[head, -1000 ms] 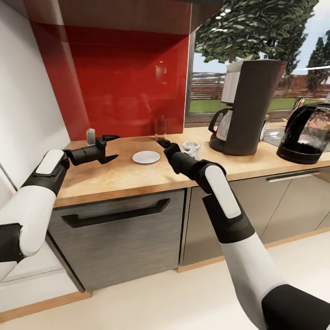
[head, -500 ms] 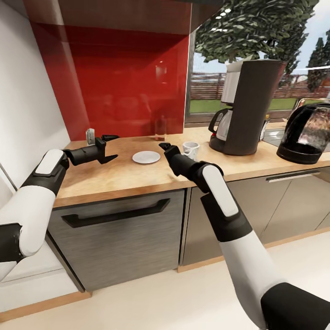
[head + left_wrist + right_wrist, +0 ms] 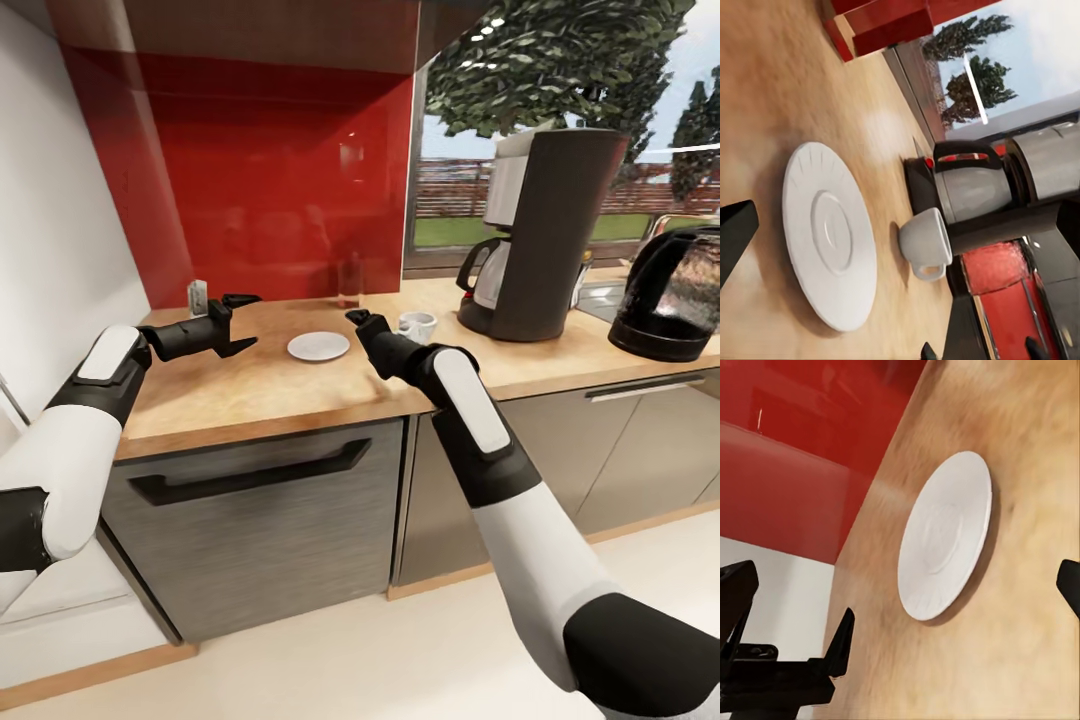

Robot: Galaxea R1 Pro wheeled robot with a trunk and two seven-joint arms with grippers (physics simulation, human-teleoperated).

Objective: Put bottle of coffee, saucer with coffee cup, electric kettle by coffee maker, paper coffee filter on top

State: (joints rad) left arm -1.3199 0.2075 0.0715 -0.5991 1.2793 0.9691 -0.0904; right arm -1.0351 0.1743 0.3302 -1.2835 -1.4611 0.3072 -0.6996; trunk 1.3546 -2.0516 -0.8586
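Observation:
A white saucer [image 3: 319, 346] lies on the wooden countertop [image 3: 300, 385], left of a white coffee cup [image 3: 416, 325] that stands on the bare wood. The black coffee maker [image 3: 545, 235] with its glass carafe stands right of the cup, and the dark electric kettle [image 3: 675, 295] is at the far right. My right gripper [image 3: 358, 320] hovers open between saucer and cup, holding nothing. My left gripper [image 3: 238, 322] hangs open left of the saucer. The left wrist view shows the saucer [image 3: 832, 236], cup [image 3: 926, 244] and coffee maker [image 3: 990, 187]. The saucer [image 3: 945, 536] lies ahead in the right wrist view.
A red backsplash [image 3: 270, 180] and a window back the counter. A small grey item [image 3: 197, 295] sits at the back left corner. A faint clear bottle shape [image 3: 350, 280] stands by the backsplash. Drawer fronts with dark handles [image 3: 250, 475] run below.
My right forearm has swung slightly left, away from the cup, which stays on the counter. The whole view has shifted a little. The left arm has not moved.

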